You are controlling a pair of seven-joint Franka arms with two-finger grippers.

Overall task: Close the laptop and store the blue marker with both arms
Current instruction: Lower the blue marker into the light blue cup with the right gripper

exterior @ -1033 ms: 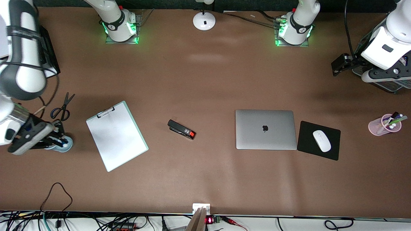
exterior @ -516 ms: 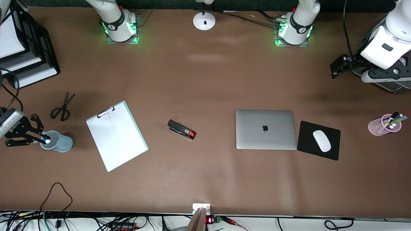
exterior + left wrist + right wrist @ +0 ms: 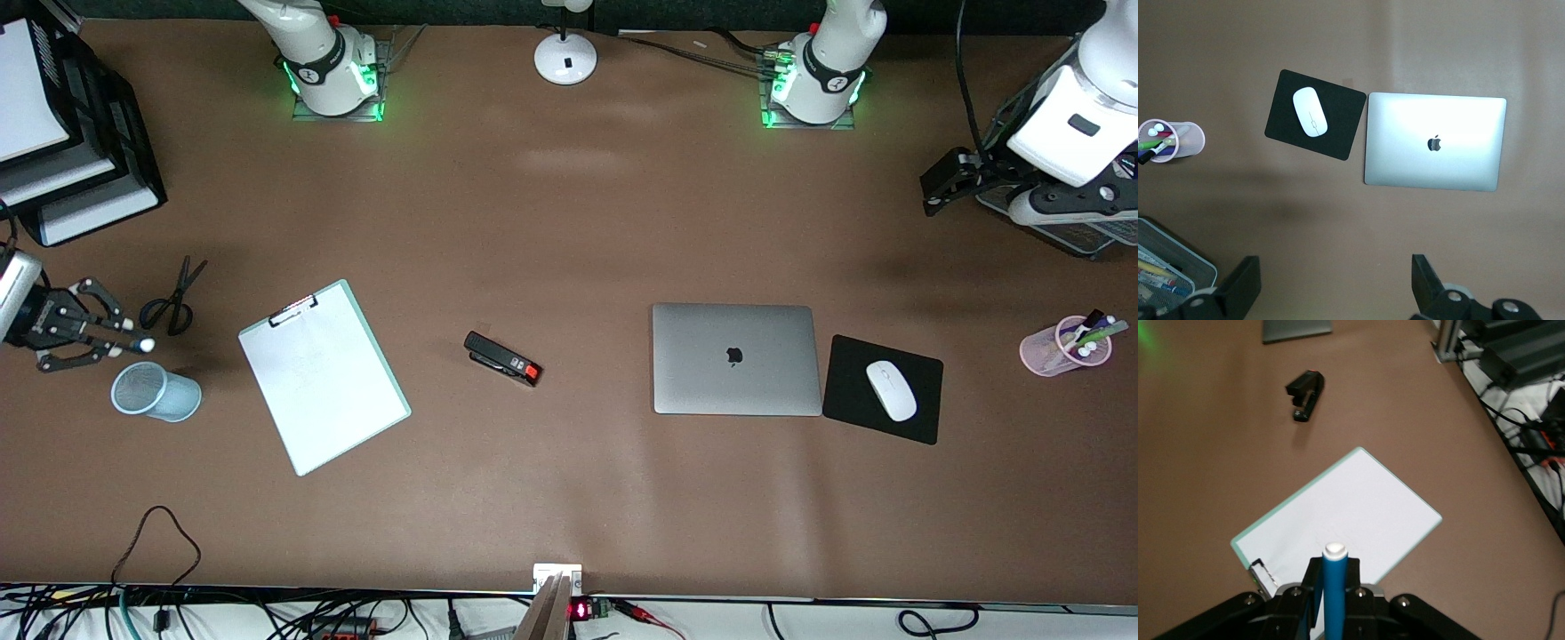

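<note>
The laptop [image 3: 736, 358] lies closed on the table, silver lid with the apple logo up; it also shows in the left wrist view [image 3: 1435, 142]. My right gripper [image 3: 120, 339] is shut on the blue marker [image 3: 142, 344], whose white end sticks out past the fingers. It hangs over the table between the scissors [image 3: 173, 298] and a light-blue mesh cup [image 3: 156, 392]. In the right wrist view the marker [image 3: 1335, 590] stands between the fingers of the right gripper [image 3: 1335, 570]. My left gripper [image 3: 944, 180] is open and empty at the left arm's end of the table, and its own view [image 3: 1335, 287] shows it open.
A clipboard [image 3: 324, 378] and a black-and-red stapler [image 3: 503, 358] lie toward the right arm's end. A black mouse pad [image 3: 845, 396] with a white mouse [image 3: 891, 390] lies beside the laptop. A pink pen cup [image 3: 1062, 347], a wire basket [image 3: 1080, 238], black trays [image 3: 98, 151] and a lamp base [image 3: 565, 58] stand around.
My right gripper, with the marker in it, has moved from over the blue mesh cup to above the table beside it, toward the scissors. The left gripper has barely shifted.
</note>
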